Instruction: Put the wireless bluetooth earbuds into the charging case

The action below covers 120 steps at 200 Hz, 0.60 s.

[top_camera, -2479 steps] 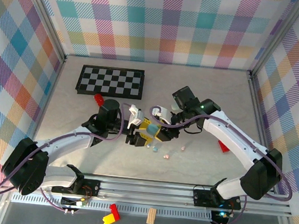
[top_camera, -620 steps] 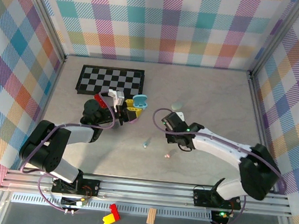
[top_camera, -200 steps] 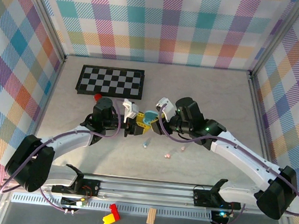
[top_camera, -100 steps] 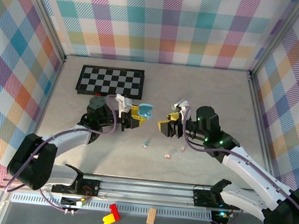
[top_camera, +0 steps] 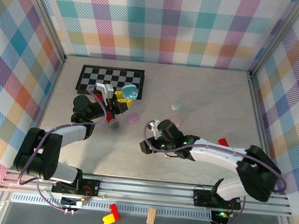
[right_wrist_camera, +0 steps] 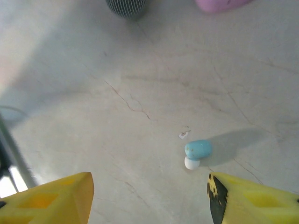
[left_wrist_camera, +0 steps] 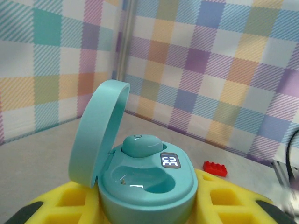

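My left gripper is shut on an open teal charging case just in front of the chessboard. In the left wrist view the charging case sits between my yellow fingers with its lid up. One teal earbud fills the rear socket and the front socket is empty. My right gripper is low over the table centre, open. In the right wrist view a blue earbud with a white tip lies on the table between the spread yellow fingertips, nearer the right one.
A checkered board lies at the back left. A pink-purple case, a mint case and a pale pink case lie mid-table. A red cylinder with a dark mesh head lies near the left arm. A red brick lies on the right.
The two grippers have parted. The left one carried the teal case back and left toward the chessboard. The right one dropped to the table over the blue earbud and opened.
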Tool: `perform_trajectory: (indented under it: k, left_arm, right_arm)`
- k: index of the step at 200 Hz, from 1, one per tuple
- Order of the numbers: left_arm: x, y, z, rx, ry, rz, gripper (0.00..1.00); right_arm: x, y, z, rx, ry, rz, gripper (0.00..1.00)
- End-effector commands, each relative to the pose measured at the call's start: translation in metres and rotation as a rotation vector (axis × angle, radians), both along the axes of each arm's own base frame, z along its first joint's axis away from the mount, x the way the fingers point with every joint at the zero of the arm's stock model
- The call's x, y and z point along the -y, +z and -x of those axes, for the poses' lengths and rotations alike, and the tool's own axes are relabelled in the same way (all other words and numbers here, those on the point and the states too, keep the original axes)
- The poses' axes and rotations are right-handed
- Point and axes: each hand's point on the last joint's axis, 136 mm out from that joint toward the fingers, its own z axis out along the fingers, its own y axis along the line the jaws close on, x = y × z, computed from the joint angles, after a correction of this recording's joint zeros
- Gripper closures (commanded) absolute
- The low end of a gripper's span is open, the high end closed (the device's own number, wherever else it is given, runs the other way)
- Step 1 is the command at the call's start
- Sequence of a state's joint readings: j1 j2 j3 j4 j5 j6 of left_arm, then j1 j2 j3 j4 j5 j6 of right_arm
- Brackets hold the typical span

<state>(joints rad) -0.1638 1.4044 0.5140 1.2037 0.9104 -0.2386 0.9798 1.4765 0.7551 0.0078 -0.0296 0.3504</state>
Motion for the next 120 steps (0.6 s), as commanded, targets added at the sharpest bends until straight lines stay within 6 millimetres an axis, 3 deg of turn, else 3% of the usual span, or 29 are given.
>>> perform_trajectory:
  k: [1,57,120]
  left_arm:
    - [-0.008,0.028,0.000,0.094,0.015,0.046,0.70]
    - [-0.013,0.030,-0.001,0.092,0.019,0.047,0.70]
    - [-0.013,0.026,-0.003,0.083,0.015,0.044,0.70]
  right_arm:
    - [-0.003,-0.009,-0.017,0.120,-0.022,0.159,0.34]
    - [-0.009,-0.047,-0.023,0.163,-0.019,0.391,0.42]
    - [0.013,-0.060,-0.028,0.195,-0.049,0.522,0.47]
